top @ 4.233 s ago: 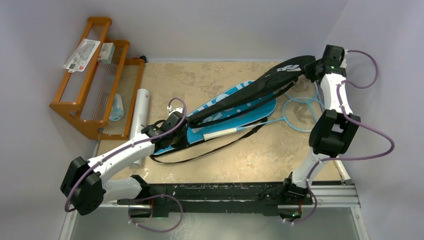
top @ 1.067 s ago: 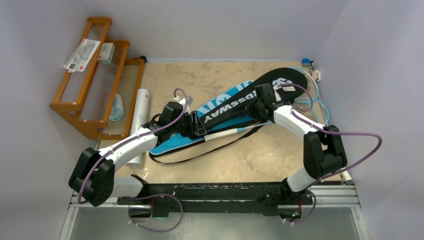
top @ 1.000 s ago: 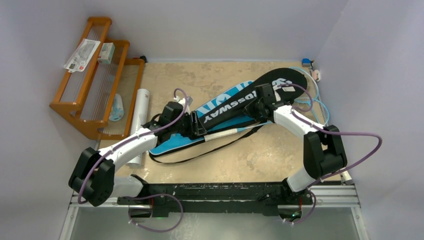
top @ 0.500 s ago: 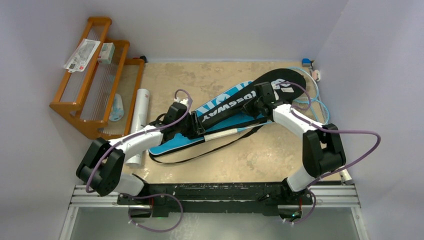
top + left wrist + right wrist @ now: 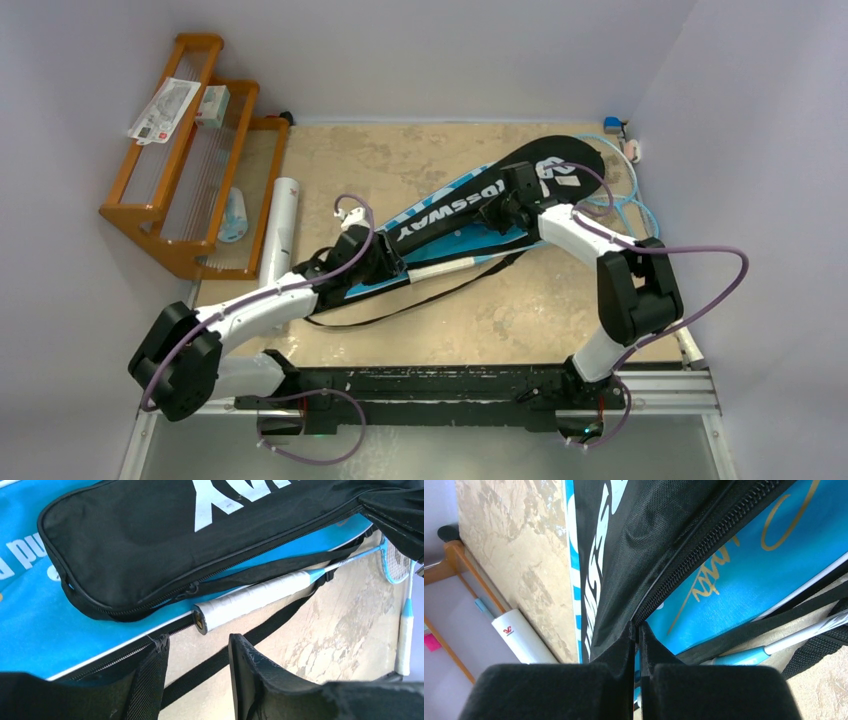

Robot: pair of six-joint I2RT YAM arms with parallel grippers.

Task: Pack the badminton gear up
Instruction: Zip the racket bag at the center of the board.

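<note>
CROSSWAY cover (image 5: 440, 210) now lies on the blue cover (image 5: 30, 625), right gripper (image 5: 636, 630) still pinching it, left gripper (image 5: 197, 650) released, light-blue racket (image 5: 250, 600) unpacked.

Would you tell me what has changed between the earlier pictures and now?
The right claw, shut on the black cover, brought it down leftward from the far right corner onto the blue cover. The left claw, open, stayed by the white grip; tube and rack unmoved.
</note>
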